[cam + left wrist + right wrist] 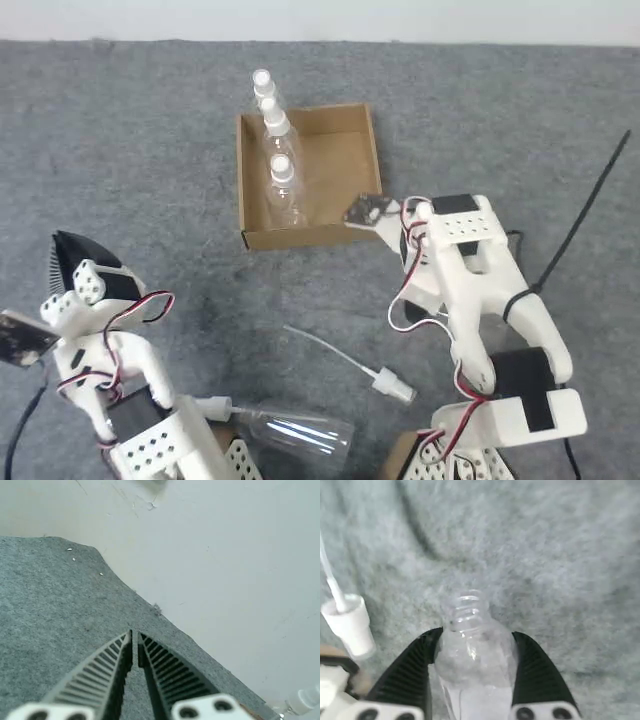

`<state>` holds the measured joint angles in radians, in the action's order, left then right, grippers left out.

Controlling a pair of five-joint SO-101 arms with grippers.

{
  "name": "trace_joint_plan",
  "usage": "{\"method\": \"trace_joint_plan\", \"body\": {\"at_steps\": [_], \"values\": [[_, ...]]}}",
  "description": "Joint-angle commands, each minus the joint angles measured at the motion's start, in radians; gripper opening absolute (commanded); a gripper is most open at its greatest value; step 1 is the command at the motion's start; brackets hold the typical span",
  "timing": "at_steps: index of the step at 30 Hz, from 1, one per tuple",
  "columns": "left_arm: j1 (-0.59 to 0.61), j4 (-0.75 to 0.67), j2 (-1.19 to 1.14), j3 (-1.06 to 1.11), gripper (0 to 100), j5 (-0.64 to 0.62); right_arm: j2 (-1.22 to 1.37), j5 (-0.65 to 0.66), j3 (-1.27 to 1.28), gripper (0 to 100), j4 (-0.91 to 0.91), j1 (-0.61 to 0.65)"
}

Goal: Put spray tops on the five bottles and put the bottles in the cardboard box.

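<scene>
The right gripper (477, 634) fingers are clamping the uncapped bottle (467, 610) near the spray top (350, 625) lying on the surface (560, 555), the left gripper (135, 634) fingers are pressing together, and the slick plastic is risking slipping.

Left claw (134, 636) closed, right claw (477, 633) clamped.

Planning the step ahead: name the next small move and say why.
Probably send the left gripper, now shut on nothing, to the loose spray top: the right gripper clasps a bottle whose neck is bare, and the top lies beside it.
</scene>
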<state>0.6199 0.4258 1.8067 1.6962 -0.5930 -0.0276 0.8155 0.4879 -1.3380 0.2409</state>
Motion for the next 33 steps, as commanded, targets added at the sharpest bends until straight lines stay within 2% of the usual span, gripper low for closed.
{"method": "trace_joint_plan", "body": {"at_steps": [1, 7, 22, 33], "values": [[-0.003, -0.034, 0.015, -0.012, 2, -0.002, -0.016, -0.080, -0.115, 1.3, -0.050, 0.073], [-0.003, -0.034, 0.015, -0.012, 2, -0.002, -0.016, -0.203, -0.172, 1.3, -0.081, 0.159], [-0.003, -0.034, 0.015, -0.012, 2, -0.002, -0.016, -0.491, -0.209, 1.3, -0.082, 0.156], [-0.003, -0.035, 0.015, -0.012, 2, -0.002, -0.016, -0.606, -0.213, 1.3, -0.079, 0.151]]}}
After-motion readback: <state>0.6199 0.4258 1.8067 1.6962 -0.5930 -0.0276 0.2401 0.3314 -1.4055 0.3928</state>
